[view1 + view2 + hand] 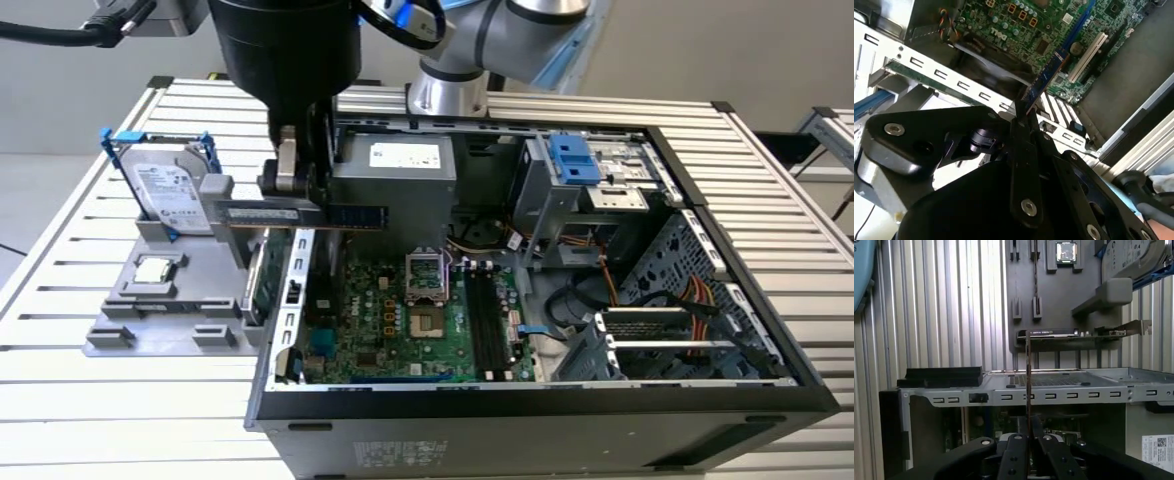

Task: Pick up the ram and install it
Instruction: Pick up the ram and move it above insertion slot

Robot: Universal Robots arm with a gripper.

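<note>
Green-blue and thin, the ram (327, 214) is clamped edge-up in the gripper (287, 185). In the exterior view the fingers (1019, 150) pinch narrow near the middle of the strip, and both ends jut out free. You have it hanging level above the computer case (534, 397), over the wall of the case that faces the grey fixture (147, 330), with one end reaching in over the motherboard (387, 320) on the case's floor. The memory slots (487, 325) sit deeper in the case, near its middle, well apart from the strip.

Watch three things. Your hold is narrow, so I judge any nudge on either end could swing the strip in the fingers and leave it crooked. The case wall lies just under the ram, so coming down at this spot would catch that metal edge rather than a slot. The strip also lies across the line of the slots, not along it. Pressed home misaligned, it could bend, or strain the socket and its latches
</note>
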